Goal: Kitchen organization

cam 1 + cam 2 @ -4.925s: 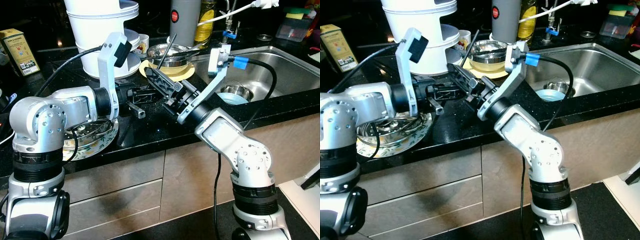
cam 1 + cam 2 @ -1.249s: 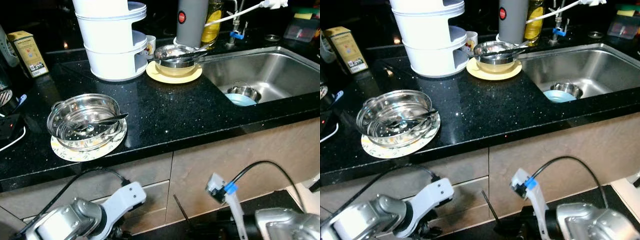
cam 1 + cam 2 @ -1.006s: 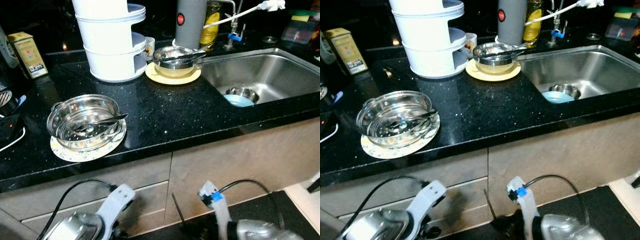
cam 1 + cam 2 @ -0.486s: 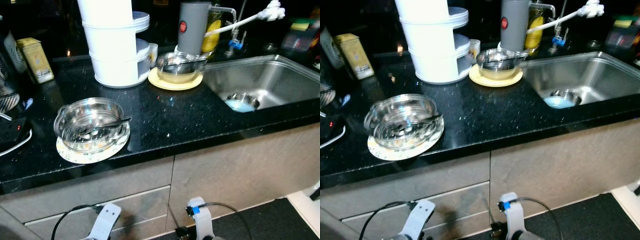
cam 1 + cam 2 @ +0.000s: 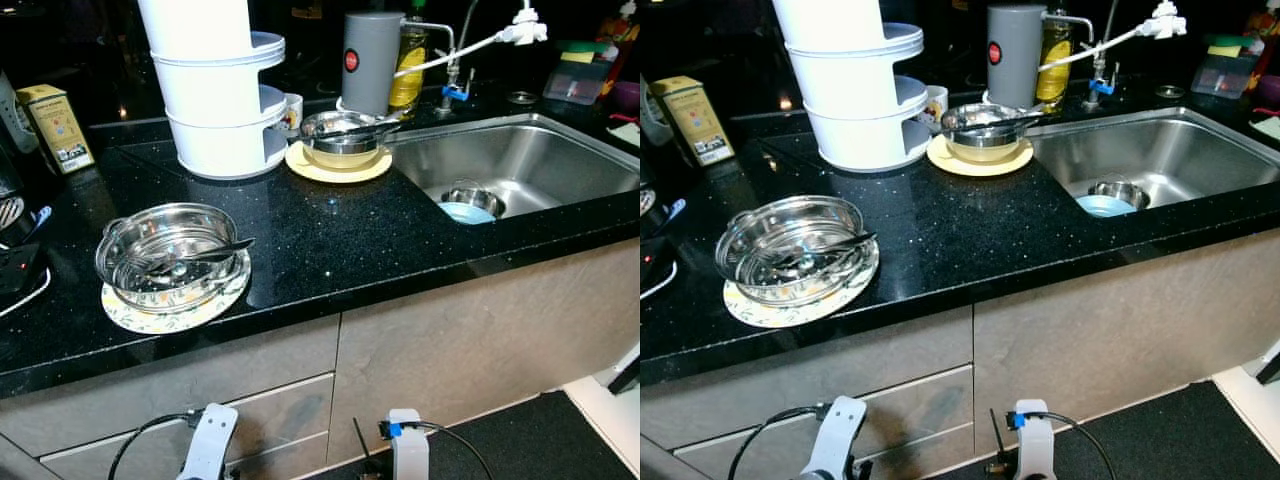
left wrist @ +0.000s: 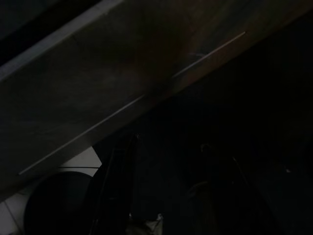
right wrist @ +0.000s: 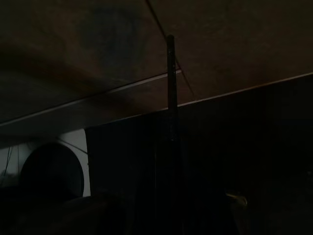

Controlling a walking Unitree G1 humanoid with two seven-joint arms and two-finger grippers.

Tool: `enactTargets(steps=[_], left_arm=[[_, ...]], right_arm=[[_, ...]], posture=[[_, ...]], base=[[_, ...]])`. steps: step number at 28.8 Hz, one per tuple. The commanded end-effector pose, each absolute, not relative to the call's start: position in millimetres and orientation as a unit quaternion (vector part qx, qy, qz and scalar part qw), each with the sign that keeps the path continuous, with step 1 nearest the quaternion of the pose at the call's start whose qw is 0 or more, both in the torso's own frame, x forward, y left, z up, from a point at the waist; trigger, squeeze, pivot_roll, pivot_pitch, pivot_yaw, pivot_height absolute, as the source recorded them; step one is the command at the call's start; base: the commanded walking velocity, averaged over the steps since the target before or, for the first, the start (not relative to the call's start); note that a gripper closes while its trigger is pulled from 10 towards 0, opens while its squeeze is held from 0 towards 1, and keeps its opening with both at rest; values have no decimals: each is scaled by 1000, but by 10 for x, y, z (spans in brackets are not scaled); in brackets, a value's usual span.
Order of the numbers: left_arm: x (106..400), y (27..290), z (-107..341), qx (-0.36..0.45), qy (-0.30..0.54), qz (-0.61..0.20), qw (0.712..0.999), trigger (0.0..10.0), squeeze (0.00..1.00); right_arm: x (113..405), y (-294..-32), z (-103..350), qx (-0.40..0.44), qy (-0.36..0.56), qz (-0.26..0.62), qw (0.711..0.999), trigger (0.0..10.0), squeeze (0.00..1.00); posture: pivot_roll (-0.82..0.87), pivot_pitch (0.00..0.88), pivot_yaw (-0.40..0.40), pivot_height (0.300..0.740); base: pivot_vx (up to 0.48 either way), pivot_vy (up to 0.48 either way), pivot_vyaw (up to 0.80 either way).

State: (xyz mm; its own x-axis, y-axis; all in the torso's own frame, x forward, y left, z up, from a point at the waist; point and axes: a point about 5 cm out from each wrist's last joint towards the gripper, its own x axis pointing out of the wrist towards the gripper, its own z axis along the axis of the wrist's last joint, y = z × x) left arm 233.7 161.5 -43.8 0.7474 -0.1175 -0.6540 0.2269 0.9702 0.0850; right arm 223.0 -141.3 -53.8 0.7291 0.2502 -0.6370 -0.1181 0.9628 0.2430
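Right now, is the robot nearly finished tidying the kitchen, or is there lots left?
Lots looks left. Nothing is clearly put away: a steel bowl with a spoon sits on a plate, another steel bowl sits on a yellow plate, and a small bowl on a blue dish waits in the sink. Both arms hang low by the cabinets.

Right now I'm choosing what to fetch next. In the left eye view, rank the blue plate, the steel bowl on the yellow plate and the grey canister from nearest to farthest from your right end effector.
The right end effector hangs low, before the cabinet.
1. blue plate, in the sink, right.
2. steel bowl, on the yellow plate, mid-counter.
3. grey canister, at the back.
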Motion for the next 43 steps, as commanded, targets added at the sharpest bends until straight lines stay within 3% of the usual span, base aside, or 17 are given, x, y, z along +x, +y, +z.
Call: enactTargets(steps=[1,13,33,43], left_arm=[[2256,1639,-514,89,366,-97,921,10000,0],[2239,1691,-551,99,371,-83,920,10000,0],[2301,1644,-524,69,351,-64,931,10000,0],[2313,1625,-523,58,351,-59,933,10000,0]], right_arm=[[2004,-1462,-697,104,395,83,909,10000,0],[1919,-1534,-758,107,402,60,908,10000,0],[1846,-1629,-799,106,407,43,906,10000,0],[1862,-1631,-790,103,405,49,907,10000,0]], posture=[[-52,108,19,740],[-57,112,24,740],[-69,125,23,740],[-74,125,18,740]], base=[[0,0,0],[0,0,733],[0,0,0],[0,-447,0]])
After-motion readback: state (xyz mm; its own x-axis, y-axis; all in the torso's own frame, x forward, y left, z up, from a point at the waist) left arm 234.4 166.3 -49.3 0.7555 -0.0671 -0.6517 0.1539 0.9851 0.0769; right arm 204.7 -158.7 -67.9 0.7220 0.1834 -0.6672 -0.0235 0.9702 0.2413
